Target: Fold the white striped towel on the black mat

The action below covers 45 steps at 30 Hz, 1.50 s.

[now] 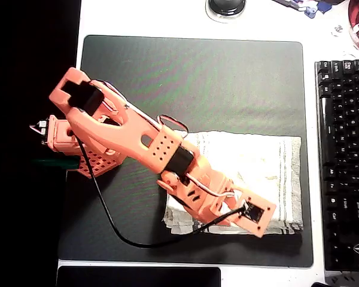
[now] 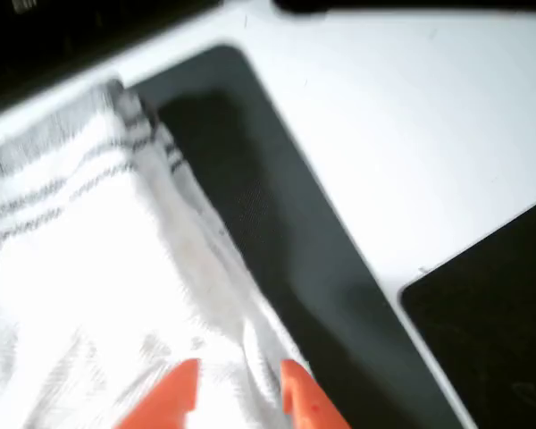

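We judge 1 fold done, more perhaps left: the white striped towel (image 1: 257,173) lies doubled at the black mat's (image 1: 191,78) lower right, where the gripper (image 2: 237,386) is over its edge.

The orange arm (image 1: 137,143) stretches low, its fingers (image 2: 290,389) slightly parted and pointing down.

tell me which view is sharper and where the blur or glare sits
Overhead view: sharper, the orange arm and black mat crisp, though the white striped towel is washed out toward its middle. Wrist view: soft throughout, the towel smeared and overexposed, stripes fuzzy; the gripper tips at the bottom edge blurred too.
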Tool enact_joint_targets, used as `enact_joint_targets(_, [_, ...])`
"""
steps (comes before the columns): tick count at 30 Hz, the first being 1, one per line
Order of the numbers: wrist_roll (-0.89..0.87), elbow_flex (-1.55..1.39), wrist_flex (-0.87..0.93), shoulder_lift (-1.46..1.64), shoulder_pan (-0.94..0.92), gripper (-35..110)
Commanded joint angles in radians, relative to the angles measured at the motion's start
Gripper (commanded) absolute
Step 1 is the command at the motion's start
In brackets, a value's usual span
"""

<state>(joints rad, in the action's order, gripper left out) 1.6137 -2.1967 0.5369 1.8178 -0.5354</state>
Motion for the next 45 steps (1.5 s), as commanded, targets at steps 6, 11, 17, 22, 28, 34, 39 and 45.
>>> enact_joint_targets(6, [0.015, -0.067, 0.04, 0.172, -0.014, 23])
enact_joint_targets(11, [-0.006, -0.202, 0.089, 0.445, 0.046, 22])
enact_joint_targets(17, [-0.011, -0.462, 0.12, 0.802, 0.216, 22])
enact_joint_targets(22, [-0.11, -0.664, 0.212, 1.131, 0.44, 20])
enact_joint_targets(28, [-0.147, -0.782, 0.308, 1.316, 0.578, 3])
enact_joint_targets(34, [-0.133, -0.908, 0.453, 1.529, 0.578, 0])
enact_joint_targets(39, [-0.132, -0.962, 0.5, 1.54, 0.571, 0])
enact_joint_targets(45, [-0.166, -0.962, 0.653, 1.54, 0.584, 0])
